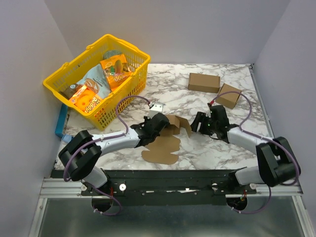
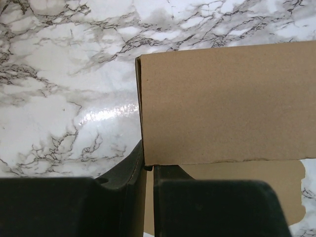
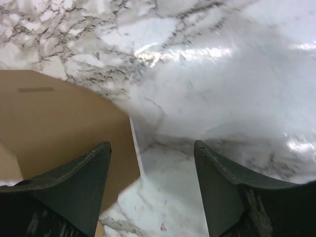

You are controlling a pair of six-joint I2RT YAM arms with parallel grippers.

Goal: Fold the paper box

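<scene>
1. The box (image 1: 165, 148) lies on the tabletop (image 1: 207, 148), mid-way across and close to the near edge, between the two grippers.
2. Its near part is a flat sheet with rounded flaps. Its far part is raised into upright panels.
3. The left gripper (image 1: 160, 124) is at the box's far-left side. In the left wrist view its fingers (image 2: 118, 197) are nearly together, pinching the lower left corner of an upright panel (image 2: 227, 103).
4. That panel has a straight folded edge on its left, with bare marble beyond it. Along its bottom runs a crease, and below the crease lies a flat flap with a rounded corner.
5. The right gripper (image 1: 198, 121) sits just right of the box. Its fingers (image 3: 74, 182) are spread wide and hold nothing.
6. In the right wrist view one finger is over a cardboard flap (image 3: 59, 123) and the other over bare marble. The flap's slanted edge and its straight side edge end between them.
7. Right of the box the marble is bare beyond the right gripper, out to the tabletop's edge.
8. A long cuboid (image 1: 203, 82) and a squarish cuboid (image 1: 229, 95) sit well apart from the box, to its far right.
9. A yellow basket (image 1: 123, 94) of snack packs stands to the box's far left, with open marble between them.
</scene>
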